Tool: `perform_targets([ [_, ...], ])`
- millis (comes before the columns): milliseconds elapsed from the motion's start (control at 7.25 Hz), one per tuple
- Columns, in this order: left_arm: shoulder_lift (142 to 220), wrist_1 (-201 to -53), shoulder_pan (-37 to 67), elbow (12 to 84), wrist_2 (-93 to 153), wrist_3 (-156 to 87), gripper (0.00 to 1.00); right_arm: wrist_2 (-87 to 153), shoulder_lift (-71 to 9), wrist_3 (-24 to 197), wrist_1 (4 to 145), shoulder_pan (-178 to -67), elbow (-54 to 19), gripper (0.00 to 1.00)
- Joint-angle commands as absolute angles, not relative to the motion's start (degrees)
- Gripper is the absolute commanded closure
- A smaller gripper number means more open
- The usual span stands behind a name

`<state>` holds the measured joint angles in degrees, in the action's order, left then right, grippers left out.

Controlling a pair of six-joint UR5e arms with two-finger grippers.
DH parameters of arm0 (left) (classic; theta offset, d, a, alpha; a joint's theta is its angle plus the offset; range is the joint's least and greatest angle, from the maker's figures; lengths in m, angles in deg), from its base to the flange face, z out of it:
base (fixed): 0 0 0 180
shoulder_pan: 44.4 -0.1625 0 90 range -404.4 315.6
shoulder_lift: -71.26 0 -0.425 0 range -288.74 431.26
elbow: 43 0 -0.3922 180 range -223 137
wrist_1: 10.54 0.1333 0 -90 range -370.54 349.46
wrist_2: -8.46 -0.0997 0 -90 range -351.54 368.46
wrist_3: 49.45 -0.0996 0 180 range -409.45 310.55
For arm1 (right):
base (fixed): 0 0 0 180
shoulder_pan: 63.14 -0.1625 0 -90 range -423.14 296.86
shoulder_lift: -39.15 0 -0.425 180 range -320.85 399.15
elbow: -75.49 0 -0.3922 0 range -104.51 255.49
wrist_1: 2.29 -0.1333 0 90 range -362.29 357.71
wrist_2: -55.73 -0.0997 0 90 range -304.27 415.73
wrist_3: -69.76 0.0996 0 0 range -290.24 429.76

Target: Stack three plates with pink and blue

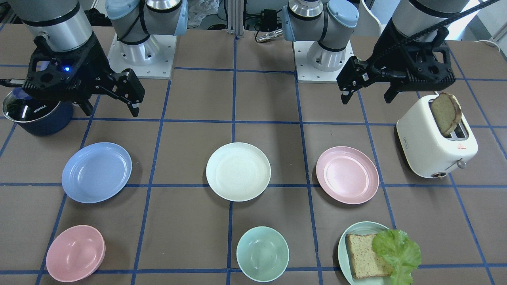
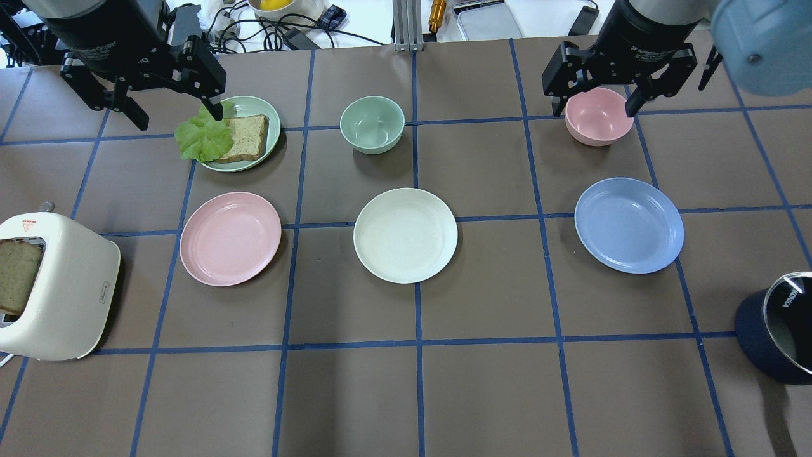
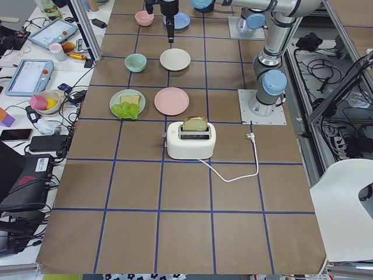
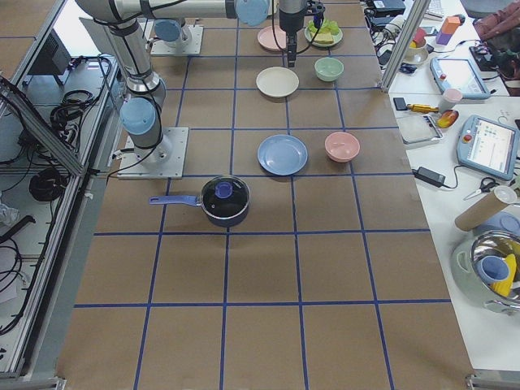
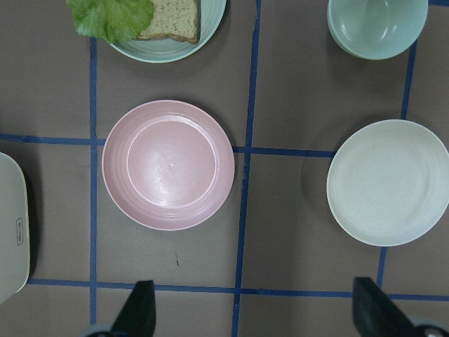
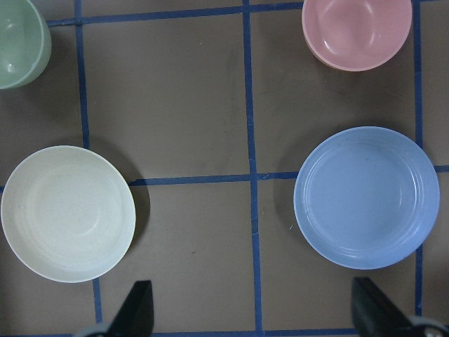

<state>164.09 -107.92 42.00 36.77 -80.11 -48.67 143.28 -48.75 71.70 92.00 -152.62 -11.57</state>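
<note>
Three equal plates lie in a row, apart from each other: the pale pink plate (image 2: pixel 230 238) on the left, the cream-white plate (image 2: pixel 405 235) in the middle, the light blue plate (image 2: pixel 628 225) on the right. My left gripper (image 2: pixel 176 115) is open and empty, high above the table beyond the pink plate (image 5: pixel 168 164). My right gripper (image 2: pixel 595 109) is open and empty, high above the far side of the blue plate (image 6: pixel 367 197). The front view shows the left gripper (image 1: pixel 366 98) and the right gripper (image 1: pixel 111 111) both well above the table.
A pale green plate (image 2: pixel 266 108) with bread and lettuce, a mint bowl (image 2: pixel 372 124) and a pink bowl (image 2: pixel 598 116) stand in the far row. A cream toaster (image 2: pixel 70 298) with a bread slice stands at the left, a dark pot (image 2: pixel 777 327) at the right.
</note>
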Motion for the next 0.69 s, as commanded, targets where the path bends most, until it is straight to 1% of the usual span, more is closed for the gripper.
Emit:
perform_targets([
  [0,164.2,-108.0,41.9,36.5,-80.1,-48.9,0.0,143.3,-48.7,71.8,92.0,-152.7,-11.4,0.0],
  [138,164.2,-108.1,41.9,36.8,-80.0,-49.0,0.0,143.3,-48.7,71.6,92.0,-152.4,-11.3,0.0],
  [276,166.2,-108.1,41.8,37.0,-79.9,-49.1,0.0,143.2,-48.7,71.5,92.0,-152.6,-11.3,0.0],
  [414,167.3,-108.6,41.7,38.4,-80.1,-49.2,0.0,143.2,-48.7,71.4,92.0,-152.5,-11.2,0.0],
  [552,168.1,-107.2,41.7,41.8,-80.1,-49.3,0.02,143.3,-48.7,71.5,91.9,-152.5,-11.3,0.0],
])
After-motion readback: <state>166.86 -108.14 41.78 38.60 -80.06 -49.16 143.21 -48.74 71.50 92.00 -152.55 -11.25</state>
